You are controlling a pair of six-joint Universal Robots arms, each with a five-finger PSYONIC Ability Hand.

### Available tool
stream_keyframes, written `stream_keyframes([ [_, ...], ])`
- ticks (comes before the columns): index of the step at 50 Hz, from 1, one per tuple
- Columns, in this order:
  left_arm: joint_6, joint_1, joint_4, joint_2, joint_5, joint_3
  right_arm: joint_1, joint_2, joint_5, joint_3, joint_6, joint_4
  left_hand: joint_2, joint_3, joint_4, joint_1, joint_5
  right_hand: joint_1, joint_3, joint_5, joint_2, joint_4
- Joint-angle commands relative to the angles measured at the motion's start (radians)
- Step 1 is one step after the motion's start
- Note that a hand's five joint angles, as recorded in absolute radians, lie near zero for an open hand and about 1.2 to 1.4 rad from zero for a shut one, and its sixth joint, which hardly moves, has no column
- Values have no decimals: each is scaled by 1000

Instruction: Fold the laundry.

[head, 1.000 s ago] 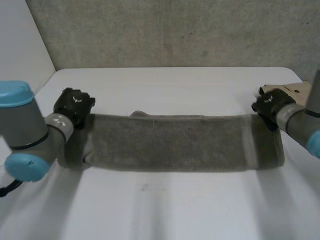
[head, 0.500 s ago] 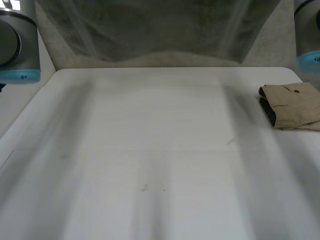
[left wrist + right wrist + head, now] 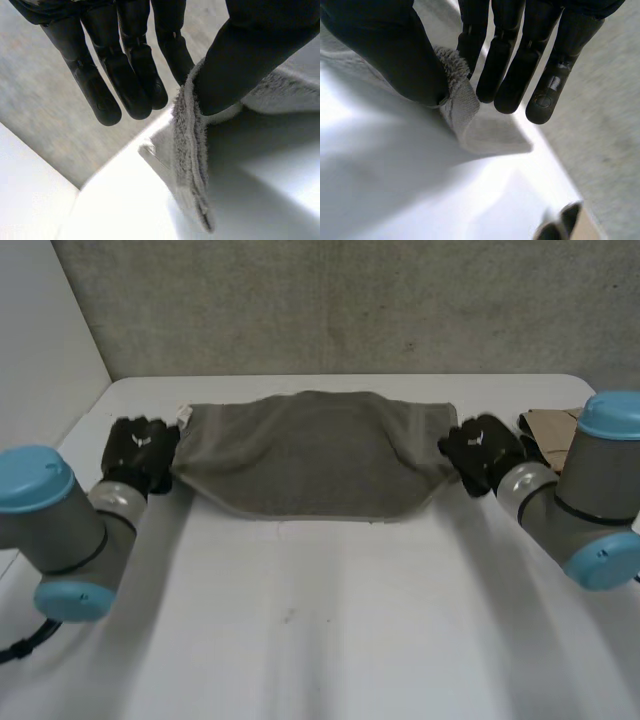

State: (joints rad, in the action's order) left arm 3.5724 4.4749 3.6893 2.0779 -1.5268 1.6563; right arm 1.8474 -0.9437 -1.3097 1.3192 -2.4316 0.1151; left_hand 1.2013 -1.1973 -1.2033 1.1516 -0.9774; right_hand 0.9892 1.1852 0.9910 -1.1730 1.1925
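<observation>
At the left, our left robot hand (image 3: 140, 452) pinches the towel (image 3: 310, 452) at its left end. In the left wrist view the thumb (image 3: 250, 55) presses the hemmed edge against the nearest of the straight fingers (image 3: 127, 75), and the others hang free. We judge that a light pinch at the very end is chosen so the cloth can be drawn flat without bunching.

The towel lies stretched across the far part of the table (image 3: 300, 620), between the two hands. Its near edge bows outward in the middle and its far edge is humped. It looks spread out rather than folded over, so we take the folding to be near its start.

At the right, our right robot hand (image 3: 482, 452) grips the opposite end in the same way. In the right wrist view its thumb is over the towel's corner and its straight fingers sit just behind it. A hold on both ends lets us pull the cloth taut and square for a first fold.

Just beyond the right hand, partly behind its arm, sits a folded tan garment (image 3: 550, 428), apparently finished and set aside out of the way.
</observation>
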Motion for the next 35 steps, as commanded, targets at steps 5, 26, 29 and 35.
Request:
stream_keyframes([
  [5,273,73,-431,-321,-1,230,-141,-291,-25,187,235,-550,195,-199,-193,245,-244,407,211,231,-223,204],
  [26,300,21,-388,-179,120,37,-125,-190,-104,111,252,-439,195,-199,-193,245,-244,407,211,231,-223,204],
  [29,226,1,-312,-67,91,-62,-60,-115,-187,32,229,-361,195,-199,-193,245,-244,407,211,231,-223,204],
  [35,212,-35,-226,129,-30,-260,-37,37,-318,-106,232,-214,195,-199,-193,245,-244,407,211,231,-223,204],
])
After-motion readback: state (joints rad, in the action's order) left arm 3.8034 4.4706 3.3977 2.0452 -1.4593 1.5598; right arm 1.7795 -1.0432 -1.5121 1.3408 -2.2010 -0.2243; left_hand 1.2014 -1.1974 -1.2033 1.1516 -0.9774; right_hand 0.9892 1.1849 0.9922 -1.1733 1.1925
